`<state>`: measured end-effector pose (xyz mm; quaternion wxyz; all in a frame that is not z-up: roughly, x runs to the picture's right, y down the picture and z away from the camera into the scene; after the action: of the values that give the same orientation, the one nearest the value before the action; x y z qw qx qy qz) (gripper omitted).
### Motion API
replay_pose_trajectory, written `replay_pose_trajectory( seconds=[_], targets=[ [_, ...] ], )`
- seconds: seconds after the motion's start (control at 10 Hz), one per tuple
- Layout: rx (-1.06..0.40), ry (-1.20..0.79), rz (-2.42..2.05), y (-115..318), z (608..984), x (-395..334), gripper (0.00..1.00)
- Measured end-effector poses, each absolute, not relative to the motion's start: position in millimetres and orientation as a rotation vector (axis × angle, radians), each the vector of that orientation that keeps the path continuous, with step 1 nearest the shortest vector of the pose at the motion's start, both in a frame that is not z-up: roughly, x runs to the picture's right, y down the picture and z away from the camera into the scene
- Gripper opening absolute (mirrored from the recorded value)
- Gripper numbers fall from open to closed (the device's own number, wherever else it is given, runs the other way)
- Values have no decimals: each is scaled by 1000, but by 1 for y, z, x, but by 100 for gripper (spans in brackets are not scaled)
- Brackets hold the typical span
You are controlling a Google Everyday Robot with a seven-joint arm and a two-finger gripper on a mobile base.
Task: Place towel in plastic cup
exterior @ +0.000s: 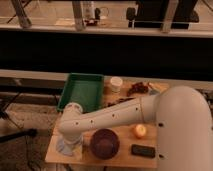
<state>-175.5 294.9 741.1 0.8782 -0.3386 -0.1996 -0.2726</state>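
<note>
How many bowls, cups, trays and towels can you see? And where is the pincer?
purple bowl: 1
white cup: 1
green tray: 1
towel: 1
Total: 4
The arm may hide more. The pincer is down at the towel, front left.

view: one camera, high behind arm (pixel 115 115), looking down | table (pixel 52 156) near | gripper (pixel 70 142) front-left over towel (pixel 63 148)

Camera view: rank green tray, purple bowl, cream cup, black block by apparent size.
1. green tray
2. purple bowl
3. black block and cream cup: look alike, and the cup sits farther back, so unranked.
The gripper is down over the towel, lower left of the view.
</note>
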Motion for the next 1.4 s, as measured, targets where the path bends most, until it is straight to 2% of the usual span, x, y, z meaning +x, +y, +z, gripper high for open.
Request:
replay_pose_trajectory(
  seconds=[0.6,0.9,1.2,1.4],
  targets=[
    [-720,-425,-563,300,760,-170,78],
    [-712,-439,-567,299,760,-175,61],
    [-716,-448,-568,303,762,-177,59],
    [-716,-451,-570,304,763,-176,47]
  ],
)
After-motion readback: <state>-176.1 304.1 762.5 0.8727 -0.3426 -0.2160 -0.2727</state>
